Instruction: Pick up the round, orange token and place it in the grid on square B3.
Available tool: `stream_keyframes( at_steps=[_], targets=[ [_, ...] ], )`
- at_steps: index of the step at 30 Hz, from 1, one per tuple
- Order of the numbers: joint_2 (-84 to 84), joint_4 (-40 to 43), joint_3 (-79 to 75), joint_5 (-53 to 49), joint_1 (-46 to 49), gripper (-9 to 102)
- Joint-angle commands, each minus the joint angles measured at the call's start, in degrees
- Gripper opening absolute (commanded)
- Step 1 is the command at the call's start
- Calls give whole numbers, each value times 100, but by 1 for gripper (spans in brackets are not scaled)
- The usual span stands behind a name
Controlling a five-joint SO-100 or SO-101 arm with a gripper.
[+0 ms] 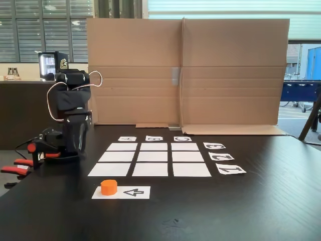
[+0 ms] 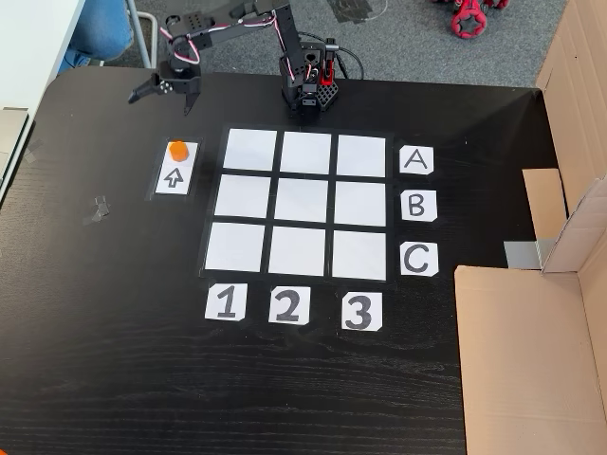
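Observation:
The orange token [image 1: 109,187] [image 2: 177,150] stands on the end of a white arrow card [image 1: 131,192] [image 2: 175,176], just outside the grid [image 1: 150,158] [image 2: 302,202]. Square B3 [image 1: 154,146] [image 2: 360,203] is bare white paper, in the row marked B and the column marked 3. My gripper [image 2: 166,100] hangs open above the table beyond the token, near the table's edge, fingers spread and holding nothing. In the low fixed view its dark shape [image 1: 75,145] points down at the left, beside the folded arm.
A tall cardboard wall [image 1: 185,70] [image 2: 531,351] closes off the side behind the letter cards. The arm's base [image 2: 308,90] sits by the grid's A row. Red clamp handles [image 1: 15,169] stick out at the table's left edge. A scrap of tape [image 2: 97,209] lies near the arrow card.

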Motion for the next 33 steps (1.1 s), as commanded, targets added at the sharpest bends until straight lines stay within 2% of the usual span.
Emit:
stream_keyframes(
  at_steps=[1, 21, 33],
  targets=[
    [-88, -79, -325, 105, -141, 56],
    [-650, -79, -492, 624, -958, 56],
    [-1274, -53, -1037, 554, -958, 56]
  ],
)
